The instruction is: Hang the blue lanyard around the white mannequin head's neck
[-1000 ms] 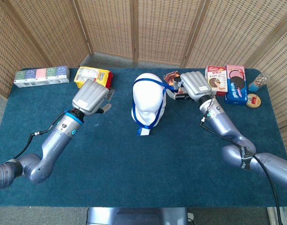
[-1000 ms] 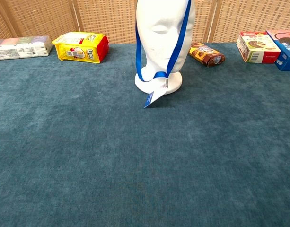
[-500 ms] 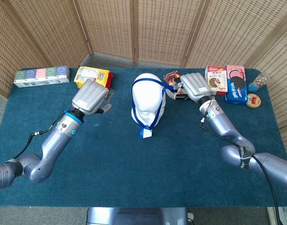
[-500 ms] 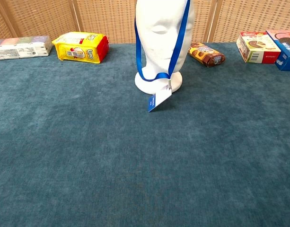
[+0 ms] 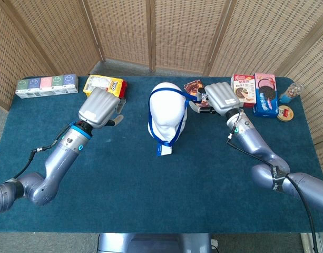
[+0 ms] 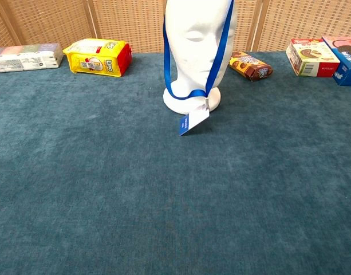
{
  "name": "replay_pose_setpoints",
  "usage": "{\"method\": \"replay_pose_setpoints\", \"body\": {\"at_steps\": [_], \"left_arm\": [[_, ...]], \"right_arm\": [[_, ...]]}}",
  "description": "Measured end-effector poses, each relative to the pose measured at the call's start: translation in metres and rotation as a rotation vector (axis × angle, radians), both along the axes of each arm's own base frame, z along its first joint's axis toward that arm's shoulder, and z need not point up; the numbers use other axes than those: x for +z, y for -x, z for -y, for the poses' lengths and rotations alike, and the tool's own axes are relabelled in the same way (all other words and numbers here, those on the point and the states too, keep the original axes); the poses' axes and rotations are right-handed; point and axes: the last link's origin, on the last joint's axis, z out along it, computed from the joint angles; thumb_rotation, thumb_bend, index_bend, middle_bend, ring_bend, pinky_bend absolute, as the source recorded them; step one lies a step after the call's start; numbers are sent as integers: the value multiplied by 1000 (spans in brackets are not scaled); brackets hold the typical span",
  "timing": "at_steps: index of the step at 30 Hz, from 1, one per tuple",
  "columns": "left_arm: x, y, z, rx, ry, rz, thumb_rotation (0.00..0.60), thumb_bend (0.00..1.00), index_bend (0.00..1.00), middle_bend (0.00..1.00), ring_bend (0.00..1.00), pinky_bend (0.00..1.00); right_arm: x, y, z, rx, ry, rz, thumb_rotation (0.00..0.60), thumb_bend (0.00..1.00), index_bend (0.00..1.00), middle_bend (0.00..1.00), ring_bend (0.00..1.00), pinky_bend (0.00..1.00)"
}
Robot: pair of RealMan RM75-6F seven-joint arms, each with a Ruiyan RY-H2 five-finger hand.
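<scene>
My right hand [image 5: 220, 98] holds the blue lanyard [image 5: 178, 94] looped over the white mannequin head [image 5: 166, 108] beside it. My left hand [image 5: 100, 108] hangs curled and empty, opposite.

Both arms reach forward from the near edge, elbows bent outward. The left hand [image 5: 100, 107] hangs knuckles-up, fingers curled under with nothing in them. The right hand [image 5: 220, 97] is raised likewise, its fingers pinching a blue strap.
</scene>
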Motion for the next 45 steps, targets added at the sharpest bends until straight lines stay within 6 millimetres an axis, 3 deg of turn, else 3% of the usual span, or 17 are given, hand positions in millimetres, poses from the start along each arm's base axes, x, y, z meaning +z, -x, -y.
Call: {"method": "replay_pose_setpoints", "body": {"at_steps": [31,45], "left_arm": [[4,9,-1,22,-10,19,544,279,625,1000,971,907],[18,32,10,87,-19,99,485,279,618,963,853,878]], "right_arm": [[3,9,-3,11,33,-46,114,341,456,977,1000,1000],[19,18,-14,-19,82,39,118,340,455,971,1000,1000]]}}
